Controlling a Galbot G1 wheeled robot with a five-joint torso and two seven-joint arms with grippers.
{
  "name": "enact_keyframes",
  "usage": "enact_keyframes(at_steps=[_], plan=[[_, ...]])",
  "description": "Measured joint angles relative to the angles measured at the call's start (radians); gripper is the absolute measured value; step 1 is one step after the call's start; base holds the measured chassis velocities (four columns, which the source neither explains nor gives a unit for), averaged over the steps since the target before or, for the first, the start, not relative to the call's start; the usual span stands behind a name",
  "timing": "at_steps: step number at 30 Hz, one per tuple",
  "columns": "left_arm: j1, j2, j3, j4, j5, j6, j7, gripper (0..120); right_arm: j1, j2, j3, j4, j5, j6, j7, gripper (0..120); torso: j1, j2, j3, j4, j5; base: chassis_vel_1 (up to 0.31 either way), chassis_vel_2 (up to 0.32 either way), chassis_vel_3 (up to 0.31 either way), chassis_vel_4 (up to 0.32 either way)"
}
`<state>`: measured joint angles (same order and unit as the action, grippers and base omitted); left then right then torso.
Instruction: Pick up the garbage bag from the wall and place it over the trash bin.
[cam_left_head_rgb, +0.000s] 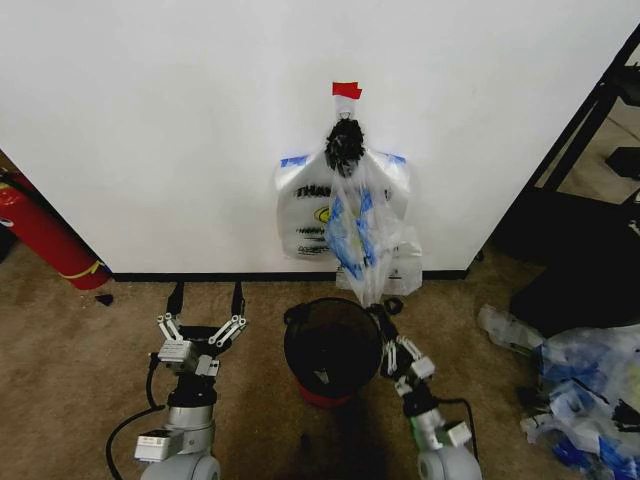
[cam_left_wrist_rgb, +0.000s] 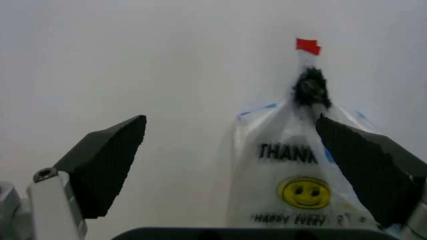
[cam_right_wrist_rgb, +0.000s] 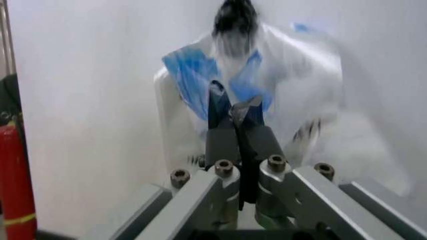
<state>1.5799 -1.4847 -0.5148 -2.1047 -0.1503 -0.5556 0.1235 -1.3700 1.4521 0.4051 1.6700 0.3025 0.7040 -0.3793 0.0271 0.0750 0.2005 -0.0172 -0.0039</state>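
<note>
The garbage bag (cam_left_head_rgb: 362, 228), clear with blue patches, hangs on the white wall (cam_left_head_rgb: 150, 120) from a black bunch under a strip of red tape (cam_left_head_rgb: 347, 90). It narrows to a point just above the trash bin (cam_left_head_rgb: 333, 345), which is black with a red base and stands on the carpet below it. My right gripper (cam_left_head_rgb: 381, 311) is at that lower tip, shut on the bag (cam_right_wrist_rgb: 193, 75), fingers pressed together (cam_right_wrist_rgb: 233, 106). My left gripper (cam_left_head_rgb: 207, 298) hovers open left of the bin, facing the wall (cam_left_wrist_rgb: 230, 120). A white "THANK YOU" bag (cam_left_wrist_rgb: 293, 165) hangs behind the garbage bag.
A red fire extinguisher (cam_left_head_rgb: 45, 235) leans at the wall's left. A heap of clear and blue plastic bags (cam_left_head_rgb: 580, 390) lies on the carpet at right, beside a black frame (cam_left_head_rgb: 590, 120). A black baseboard (cam_left_head_rgb: 200, 276) runs along the wall's foot.
</note>
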Motion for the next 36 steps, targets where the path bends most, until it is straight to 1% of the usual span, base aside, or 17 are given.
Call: enact_keyframes(at_steps=[2,3,4,5,6,7,8,9,11,12,16,19,20,23,26,30,36], plan=[[-0.015,0.030,0.013,0.001,-0.004,0.016,0.003,100,0.011,-0.002,-0.001,0.002,-0.002,-0.005,0.002,0,0.000,0.000,0.000,0.0001,0.0000,0.000,0.000,0.000,0.000],[-0.029,0.060,0.027,0.002,-0.015,0.033,0.007,100,0.018,-0.002,-0.003,0.002,-0.005,-0.008,0.002,0,0.000,0.000,0.000,-0.0001,-0.0001,0.000,0.000,0.000,0.000],[-0.029,0.060,0.027,0.002,-0.015,0.033,0.007,100,0.018,-0.002,-0.003,0.002,-0.005,-0.008,0.002,0,0.000,0.000,0.000,-0.0001,-0.0001,0.000,0.000,0.000,0.000],[-0.042,0.096,0.044,0.002,-0.038,0.056,0.016,100,0.023,-0.003,-0.007,-0.001,-0.009,-0.010,0.002,0,0.000,0.000,0.000,-0.0005,-0.0001,0.000,0.000,0.000,0.000],[-0.050,0.134,0.060,-0.005,-0.083,0.088,0.029,100,0.030,-0.004,-0.018,-0.010,-0.013,-0.011,0.002,0,0.000,0.000,0.000,-0.0004,-0.0002,0.000,0.000,0.000,0.000],[-0.060,0.158,0.072,-0.010,-0.121,0.112,0.035,100,0.036,-0.003,-0.024,-0.017,-0.019,-0.011,0.000,0,0.000,0.000,0.000,0.0005,0.0001,0.000,0.000,0.000,0.000],[-0.080,0.186,0.088,-0.018,-0.171,0.144,0.039,100,0.039,-0.002,-0.028,-0.024,-0.026,-0.010,-0.002,0,0.000,0.000,0.000,0.0003,0.0002,0.000,0.000,0.000,0.000],[-0.088,0.196,0.095,-0.021,-0.188,0.157,0.039,100,0.039,-0.002,-0.028,-0.026,-0.028,-0.010,-0.002,0,0.000,0.000,0.000,0.0002,0.0001,0.000,0.000,0.000,0.000],[-0.136,0.250,0.135,-0.037,-0.286,0.228,0.039,100,0.043,-0.001,-0.030,-0.042,-0.040,-0.006,-0.006,0,0.000,0.000,0.000,-0.0005,0.0000,0.000,0.000,0.000,0.000],[-0.136,0.250,0.135,-0.037,-0.286,0.228,0.039,100,0.043,-0.001,-0.030,-0.042,-0.040,-0.006,-0.006,0,0.000,0.000,0.000,-0.0005,0.0000,0.000,0.000,0.000,0.000],[-0.204,0.337,0.216,-0.040,-0.404,0.302,0.036,100,0.048,0.001,-0.029,-0.057,-0.055,-0.001,-0.009,0,0.000,0.000,0.000,-0.0002,0.0001,0.000,0.000,0.000,0.000],[-0.263,0.385,0.280,0.006,-0.444,0.327,0.011,100,0.054,0.002,-0.029,-0.067,-0.063,0.002,-0.010,0,0.000,0.000,0.000,-0.0002,-0.0001,0.000,0.000,0.000,0.000],[-0.263,0.385,0.280,0.006,-0.444,0.327,0.011,100,0.054,0.002,-0.029,-0.067,-0.063,0.002,-0.010,0,0.000,0.000,0.000,-0.0002,-0.0001,0.000,0.000,0.000,0.000],[-0.324,0.412,0.338,0.052,-0.458,0.339,-0.014,100,0.063,0.005,-0.027,-0.081,-0.078,0.009,-0.010,0,0.000,0.000,0.000,0.0000,0.0000,0.000,0.000,0.000,0.000],[-0.403,0.436,0.420,0.088,-0.462,0.351,-0.059,100,0.072,0.008,-0.026,-0.098,-0.092,0.014,-0.009,0,0.000,0.000,0.000,0.0000,-0.0001,0.000,0.000,0.000,0.000],[-0.480,0.453,0.494,0.103,-0.463,0.369,-0.109,100,0.080,0.012,-0.026,-0.114,-0.105,0.016,-0.008,0,0.000,0.000,0.000,-0.0002,0.0002,0.000,0.000,0.000,0.000],[-0.574,0.440,0.565,0.105,-0.475,0.419,-0.193,100,0.099,0.020,-0.027,-0.148,-0.117,0.020,-0.005,0,0.000,0.000,0.000,0.0000,0.0001,0.000,0.000,0.000,0.000]])
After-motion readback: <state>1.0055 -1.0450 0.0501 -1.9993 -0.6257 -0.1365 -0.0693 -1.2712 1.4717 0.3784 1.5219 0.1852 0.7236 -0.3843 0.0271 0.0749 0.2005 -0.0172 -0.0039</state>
